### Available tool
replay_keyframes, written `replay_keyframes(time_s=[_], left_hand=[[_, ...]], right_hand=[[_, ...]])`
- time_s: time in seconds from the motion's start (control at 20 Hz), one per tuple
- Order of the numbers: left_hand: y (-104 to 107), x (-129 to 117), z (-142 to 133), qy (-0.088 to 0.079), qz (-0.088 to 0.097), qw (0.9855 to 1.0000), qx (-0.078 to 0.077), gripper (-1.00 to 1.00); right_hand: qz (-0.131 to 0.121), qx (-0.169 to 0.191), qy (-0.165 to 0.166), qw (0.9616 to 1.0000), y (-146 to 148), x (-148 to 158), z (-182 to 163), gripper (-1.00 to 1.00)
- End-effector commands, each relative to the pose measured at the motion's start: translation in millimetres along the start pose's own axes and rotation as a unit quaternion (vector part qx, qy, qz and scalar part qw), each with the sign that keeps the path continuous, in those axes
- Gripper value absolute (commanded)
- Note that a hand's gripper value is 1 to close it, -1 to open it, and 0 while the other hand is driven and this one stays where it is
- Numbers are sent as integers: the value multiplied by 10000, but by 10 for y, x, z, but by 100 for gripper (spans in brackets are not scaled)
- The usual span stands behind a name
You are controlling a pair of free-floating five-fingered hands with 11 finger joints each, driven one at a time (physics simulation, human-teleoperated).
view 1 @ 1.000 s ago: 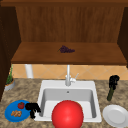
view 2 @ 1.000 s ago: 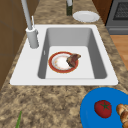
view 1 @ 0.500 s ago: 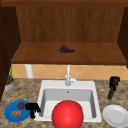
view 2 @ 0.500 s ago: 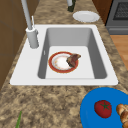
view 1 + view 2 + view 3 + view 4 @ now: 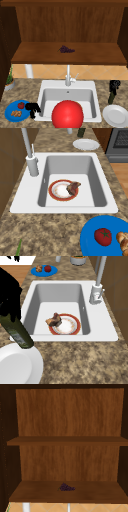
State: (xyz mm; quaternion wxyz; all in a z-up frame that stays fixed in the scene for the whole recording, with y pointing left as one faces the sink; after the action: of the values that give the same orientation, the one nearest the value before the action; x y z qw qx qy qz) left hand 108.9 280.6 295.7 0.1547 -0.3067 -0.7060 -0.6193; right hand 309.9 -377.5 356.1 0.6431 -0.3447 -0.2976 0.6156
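Front view: right hand (image 5: 114, 85), fingers curled around the bottle (image 5: 111, 97) top, beside white plate (image 5: 116, 115).

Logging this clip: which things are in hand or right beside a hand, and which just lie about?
In hand or beside one:
right hand gripping the green bottle
left hand at the blue plate

Lying about:
white plate
grapes
red-rimmed plate

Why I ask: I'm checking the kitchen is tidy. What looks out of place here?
A bunch of grapes lies loose on the bare cabinet shelf, and a plate with brown food sits in the sink.
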Motion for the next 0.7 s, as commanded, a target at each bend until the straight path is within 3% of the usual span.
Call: replay_keyframes(time_s=[0.0,0.15,0.65], left_hand=[[0,0,0,0,0,10000,0,0],[0,0,0,0,0,10000,0,0],[0,0,0,0,0,10000,0,0]], right_hand=[[99,-182,81,9998,164,139,237,100],[202,-199,160,9995,264,232,421,100],[135,-14,287,9995,-2,617,1096,100]])
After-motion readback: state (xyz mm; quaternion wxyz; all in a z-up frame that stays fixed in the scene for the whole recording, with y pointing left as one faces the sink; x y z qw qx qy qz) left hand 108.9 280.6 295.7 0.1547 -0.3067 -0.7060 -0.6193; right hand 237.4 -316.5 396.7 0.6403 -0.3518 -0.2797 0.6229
